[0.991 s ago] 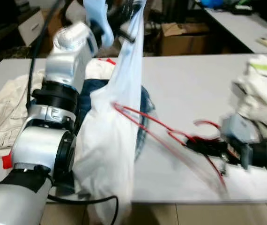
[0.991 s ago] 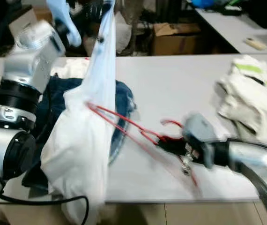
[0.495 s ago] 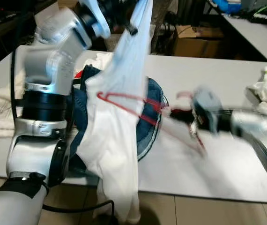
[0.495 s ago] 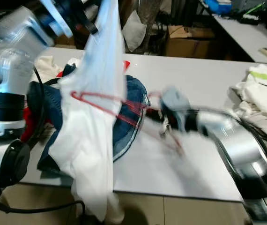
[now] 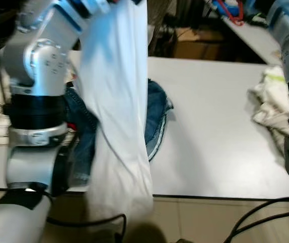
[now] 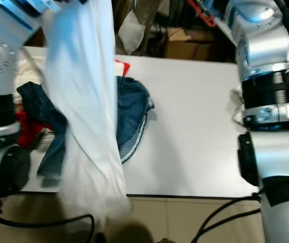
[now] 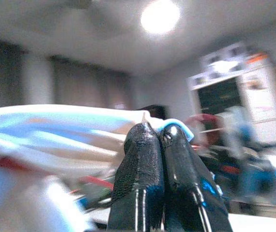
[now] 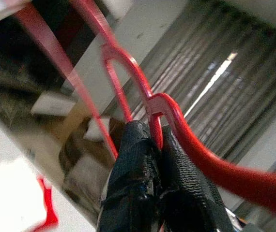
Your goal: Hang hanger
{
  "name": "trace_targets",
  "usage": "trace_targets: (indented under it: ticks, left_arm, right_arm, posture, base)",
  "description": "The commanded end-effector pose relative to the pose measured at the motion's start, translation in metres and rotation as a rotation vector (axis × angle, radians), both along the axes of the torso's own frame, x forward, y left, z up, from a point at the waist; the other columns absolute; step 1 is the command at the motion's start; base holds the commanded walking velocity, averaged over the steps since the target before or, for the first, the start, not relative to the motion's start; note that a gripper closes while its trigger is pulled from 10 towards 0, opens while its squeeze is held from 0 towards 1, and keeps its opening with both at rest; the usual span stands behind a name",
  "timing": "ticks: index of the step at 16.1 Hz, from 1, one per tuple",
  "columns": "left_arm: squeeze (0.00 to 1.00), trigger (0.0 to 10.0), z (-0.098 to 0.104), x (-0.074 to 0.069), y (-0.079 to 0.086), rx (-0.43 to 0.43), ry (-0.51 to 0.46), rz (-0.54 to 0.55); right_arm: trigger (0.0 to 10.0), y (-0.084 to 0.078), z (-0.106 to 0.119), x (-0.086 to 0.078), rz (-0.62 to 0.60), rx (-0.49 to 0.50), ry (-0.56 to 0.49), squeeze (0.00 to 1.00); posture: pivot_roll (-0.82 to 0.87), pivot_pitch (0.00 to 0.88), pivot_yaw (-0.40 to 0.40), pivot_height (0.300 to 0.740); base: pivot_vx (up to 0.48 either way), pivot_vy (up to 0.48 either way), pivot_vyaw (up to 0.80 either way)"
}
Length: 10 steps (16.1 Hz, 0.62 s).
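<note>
Surface: one white table (image 5: pixel 215 126), cardboard boxes (image 5: pixel 192 43) behind.
Garments: white shirt (image 5: pixel 119 116); jeans (image 6: pixel 129 116); white heap (image 5: pixel 268 101).
Left gripper (image 7: pixel 158 133): raised, pinching the shirt.
Right gripper (image 8: pixel 153 133): clamped on the one red hanger (image 8: pixel 128 67), held high above the table's far side.

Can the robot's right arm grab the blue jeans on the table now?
Probably not yet. The right gripper is raised, shut on the red hanger, while the jeans lie partly behind the hanging white shirt.
</note>
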<state>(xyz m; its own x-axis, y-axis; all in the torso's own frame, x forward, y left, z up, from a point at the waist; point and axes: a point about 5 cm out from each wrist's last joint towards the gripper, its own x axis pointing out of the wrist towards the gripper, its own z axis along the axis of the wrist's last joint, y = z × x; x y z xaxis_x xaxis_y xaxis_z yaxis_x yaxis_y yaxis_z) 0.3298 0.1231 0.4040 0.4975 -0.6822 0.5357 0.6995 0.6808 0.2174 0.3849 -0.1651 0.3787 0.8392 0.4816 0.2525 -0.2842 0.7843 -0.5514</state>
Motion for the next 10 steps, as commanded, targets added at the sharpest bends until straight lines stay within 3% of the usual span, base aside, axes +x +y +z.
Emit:
trace_targets:
  ticks: [1, 3, 5, 8, 10]
  left_arm:
    - [0.0, 10.0, -0.013, 0.014, 0.008, 0.031, 0.079, 0.129]
    - [0.0, 10.0, -0.037, 0.027, 0.017, 0.077, 0.142, 0.246]
    - [0.0, 10.0, -0.049, 0.033, 0.014, 0.093, 0.172, 0.259]
    - [0.0, 10.0, -0.057, 0.047, 0.009, 0.109, 0.2, 0.298]
    - [0.0, 10.0, -0.066, 0.058, 0.006, 0.183, 0.21, 0.333]
  right_arm:
    - [10.0, -0.003, -0.043, 0.008, 0.0, -0.078, 0.158, 0.0]
    - [10.0, -0.003, -0.081, 0.002, 0.053, -0.156, 0.271, 0.0]
    - [10.0, -0.007, -0.103, 0.0, 0.095, -0.201, 0.319, 0.0]
    - [10.0, -0.021, -0.125, -0.029, 0.217, -0.273, 0.394, 0.0]
    - [10.0, -0.026, -0.13, -0.061, 0.356, -0.302, 0.437, 0.0]
  posture:
    - [0.02, 0.0, -0.055, 0.74]
    - [0.01, 0.0, -0.042, 0.74]
    - [0.0, 0.0, -0.022, 0.74]
    - [-0.02, 0.0, 0.006, 0.74]
    - [-0.03, 0.0, 0.024, 0.74]
  base:
    - [0.0, 0.0, 0.0]
    - [0.0, 0.0, 0.0]
    - [0.0, 0.0, 0.0]
    - [0.0, 0.0, 0.0]
    - [0.0, 0.0, 0.0]
